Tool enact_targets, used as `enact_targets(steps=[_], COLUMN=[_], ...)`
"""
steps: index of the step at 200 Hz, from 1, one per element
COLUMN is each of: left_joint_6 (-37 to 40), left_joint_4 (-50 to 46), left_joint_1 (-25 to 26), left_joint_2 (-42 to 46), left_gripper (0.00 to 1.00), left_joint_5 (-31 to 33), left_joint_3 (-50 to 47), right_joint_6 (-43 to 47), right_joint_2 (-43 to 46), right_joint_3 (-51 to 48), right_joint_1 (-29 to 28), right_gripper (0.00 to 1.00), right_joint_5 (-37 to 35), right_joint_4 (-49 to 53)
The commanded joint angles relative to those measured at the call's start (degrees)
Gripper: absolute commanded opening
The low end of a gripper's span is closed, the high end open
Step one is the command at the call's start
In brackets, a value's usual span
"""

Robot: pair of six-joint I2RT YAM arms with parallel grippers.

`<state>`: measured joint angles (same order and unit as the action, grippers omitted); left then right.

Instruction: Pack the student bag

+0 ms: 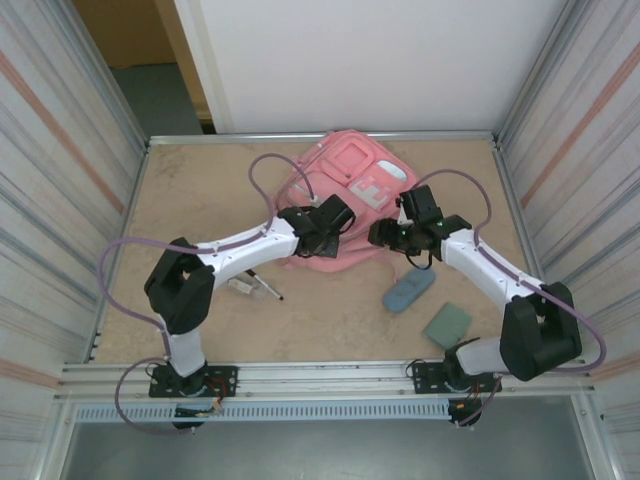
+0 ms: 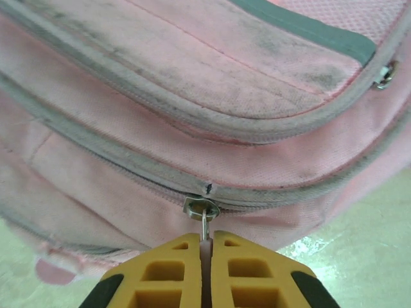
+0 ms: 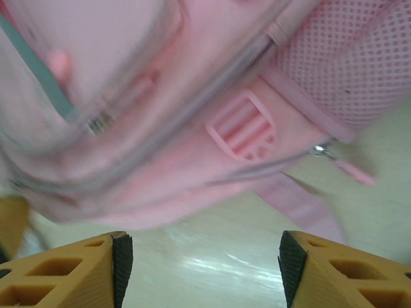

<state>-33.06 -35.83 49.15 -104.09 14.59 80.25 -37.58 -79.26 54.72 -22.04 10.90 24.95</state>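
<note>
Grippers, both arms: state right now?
Left gripper: shut on the zip pull of the student bag.
Right gripper: open, holding nothing.

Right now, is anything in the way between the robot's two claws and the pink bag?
Nothing visible does. The left gripper has its jaws shut on the zip pull of the student bag. The right gripper hangs open just short of the bag, with no object between its jaws and the pink fabric.
</note>
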Motion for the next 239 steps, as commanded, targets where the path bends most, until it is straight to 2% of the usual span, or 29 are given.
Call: enact_targets(steps=[1,18,46,77,104,125,139,169,194,215,225,239], left_joint_6=[5.1,6.8,10.5,15.2,16.0,15.4,15.1,14.6,14.0,12.9,12.3,12.4], left_joint_4=[11.5,15.0,16.7,19.9,19.8,21.3,20.9,22.9,23.5,26.0,25.6,22.5], left_joint_1=[-2.2,-2.9,-3.0,-3.1,-3.4,-3.8,-3.7,-3.7,-3.7,-3.7,-3.7,-3.7], left_joint_2=[2.9,3.8,5.0,5.7,5.2,4.7,4.3,4.3,4.5,4.6,4.0,3.0], left_gripper=[0.00,0.00,0.00,0.00,0.00,0.00,0.00,0.00,0.00,0.00,0.00,0.00], left_joint_5=[-11.3,-13.1,-13.8,-15.8,-14.8,-15.6,-16.7,-18.6,-20.0,-21.8,-22.5,-23.7], left_joint_3=[-2.9,-5.1,-6.3,-7.5,-6.6,-6.4,-5.3,-5.5,-5.3,-6.2,-5.6,-3.5], right_joint_6=[-19.4,-28.6,-37.3,-36.7,-35.0,-35.0,-35.4,-36.9,-39.2,-39.9,-40.0,-40.0], right_joint_2=[-4.1,-8.8,-15.6,-20.2,-19.2,-14.6,-11.5,-11.0,-12.9,-15.8,-17.0,-17.9], right_joint_3=[1.6,0.7,2.6,6.5,8.3,8.5,7.0,5.8,6.4,7.9,8.4,9.0], right_joint_1=[0.2,-0.4,-2.4,-3.1,-3.0,-2.9,-2.5,-1.0,-1.1,-1.1,-1.0,-1.1], right_gripper=[0.63,0.63,0.62,0.57,0.56,0.56,0.58,0.61,0.59,0.54,0.47,0.34], right_joint_5=[6.8,13.3,16.4,17.0,16.5,9.3,6.6,10.1,12.2,13.2,13.9,13.9], right_joint_4=[-3.2,-9.7,-14.2,-15.6,-12.3,-3.9,-2.2,-4.1,-7.0,-8.1,-9.7,-10.8])
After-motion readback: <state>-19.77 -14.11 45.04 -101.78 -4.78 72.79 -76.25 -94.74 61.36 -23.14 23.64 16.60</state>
